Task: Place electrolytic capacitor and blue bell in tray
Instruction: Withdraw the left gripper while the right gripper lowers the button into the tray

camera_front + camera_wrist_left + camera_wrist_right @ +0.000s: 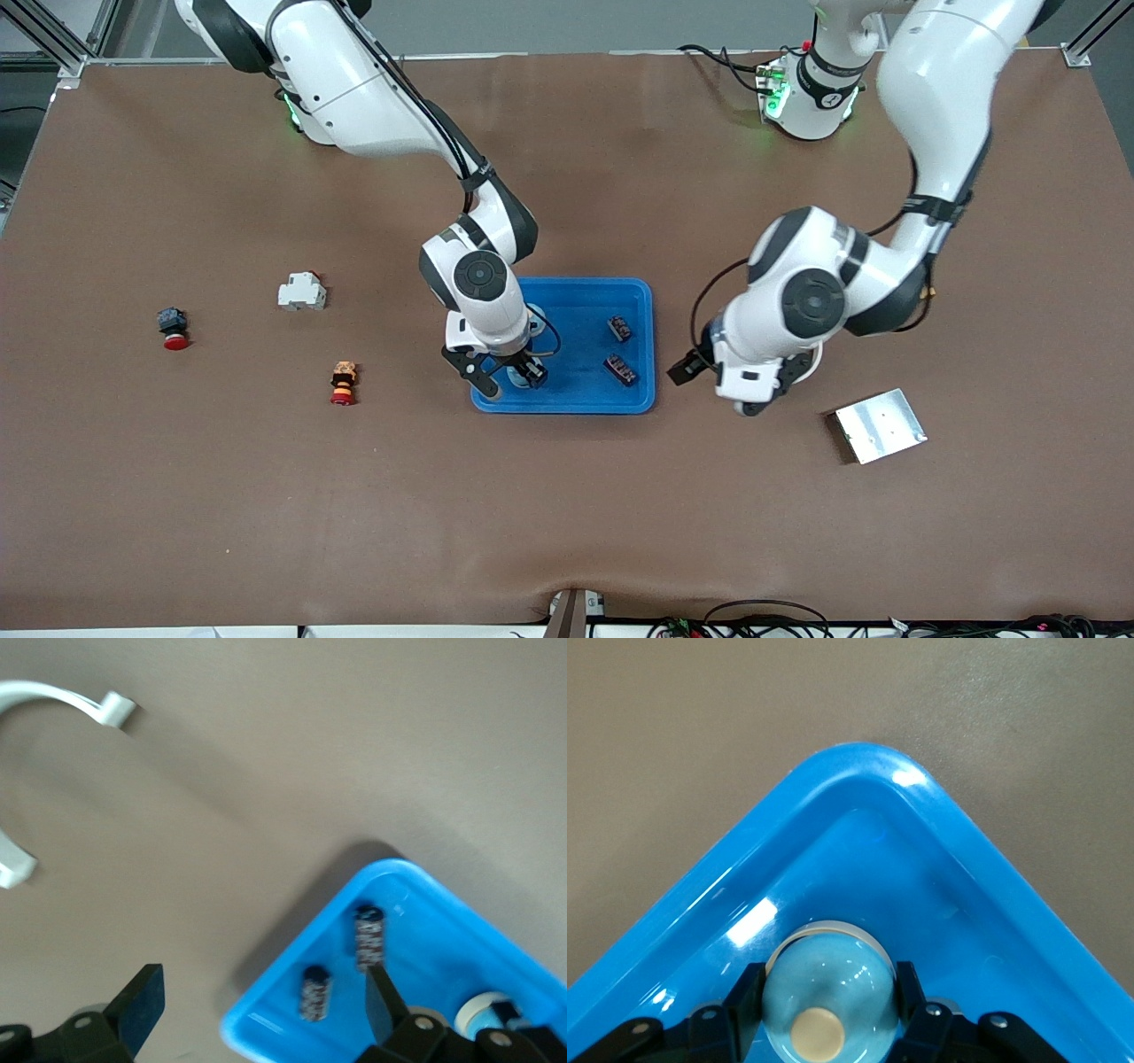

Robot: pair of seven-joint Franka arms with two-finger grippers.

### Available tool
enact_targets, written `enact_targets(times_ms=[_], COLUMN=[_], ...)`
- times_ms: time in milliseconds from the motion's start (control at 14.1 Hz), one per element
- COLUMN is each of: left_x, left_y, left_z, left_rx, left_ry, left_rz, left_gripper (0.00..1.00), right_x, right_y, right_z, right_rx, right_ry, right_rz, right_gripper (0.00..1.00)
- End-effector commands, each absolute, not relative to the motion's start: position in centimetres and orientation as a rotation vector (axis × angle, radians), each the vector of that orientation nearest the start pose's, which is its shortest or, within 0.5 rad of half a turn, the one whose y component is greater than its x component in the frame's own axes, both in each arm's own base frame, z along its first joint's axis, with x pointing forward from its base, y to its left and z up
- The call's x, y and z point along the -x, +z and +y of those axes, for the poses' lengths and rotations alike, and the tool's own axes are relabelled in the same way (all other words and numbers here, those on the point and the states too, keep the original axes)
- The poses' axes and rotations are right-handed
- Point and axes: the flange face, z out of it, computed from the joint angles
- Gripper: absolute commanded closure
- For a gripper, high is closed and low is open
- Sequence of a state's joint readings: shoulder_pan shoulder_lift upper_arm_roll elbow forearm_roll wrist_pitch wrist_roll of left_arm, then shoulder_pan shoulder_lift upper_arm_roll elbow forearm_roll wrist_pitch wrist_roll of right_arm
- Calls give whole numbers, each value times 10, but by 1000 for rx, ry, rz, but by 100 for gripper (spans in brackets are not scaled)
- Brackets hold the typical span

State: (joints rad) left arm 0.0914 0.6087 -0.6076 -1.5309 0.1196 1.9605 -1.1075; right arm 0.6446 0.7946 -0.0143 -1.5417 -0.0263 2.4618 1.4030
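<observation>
Right gripper [507, 379] is down in the shallow bright-blue plastic tray [638, 297], jaws clamped on the pale-blue domed bell [824, 992]. Two dark cylindrical capacitors [619, 329] lie in there too. Left gripper [709, 383] hangs beside the tray over the brown counter [567, 496], jaws spread apart.

blue bell [822, 981] in tray [859, 788] corner
</observation>
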Motion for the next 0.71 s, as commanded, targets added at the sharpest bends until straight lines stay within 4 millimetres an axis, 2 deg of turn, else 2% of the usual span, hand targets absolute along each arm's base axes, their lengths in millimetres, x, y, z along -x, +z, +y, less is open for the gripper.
enact_targets(times_ms=[0, 356, 640], left_x=[-631, -632, -633], left_y=[365, 365, 350], left_z=[-219, -129, -61], left_rx=[3112, 3129, 3139], left_ry=[359, 299, 257], left_rz=[-839, -618, -416], left_gripper=[0, 0, 0], right_x=[-582, -581, -581], right_y=[193, 190, 189], right_z=[431, 431, 431], right_rx=[2830, 2839, 2861], right_ry=[-177, -180, -206], right_rz=[1129, 1122, 1095], right_gripper=[100, 100, 100])
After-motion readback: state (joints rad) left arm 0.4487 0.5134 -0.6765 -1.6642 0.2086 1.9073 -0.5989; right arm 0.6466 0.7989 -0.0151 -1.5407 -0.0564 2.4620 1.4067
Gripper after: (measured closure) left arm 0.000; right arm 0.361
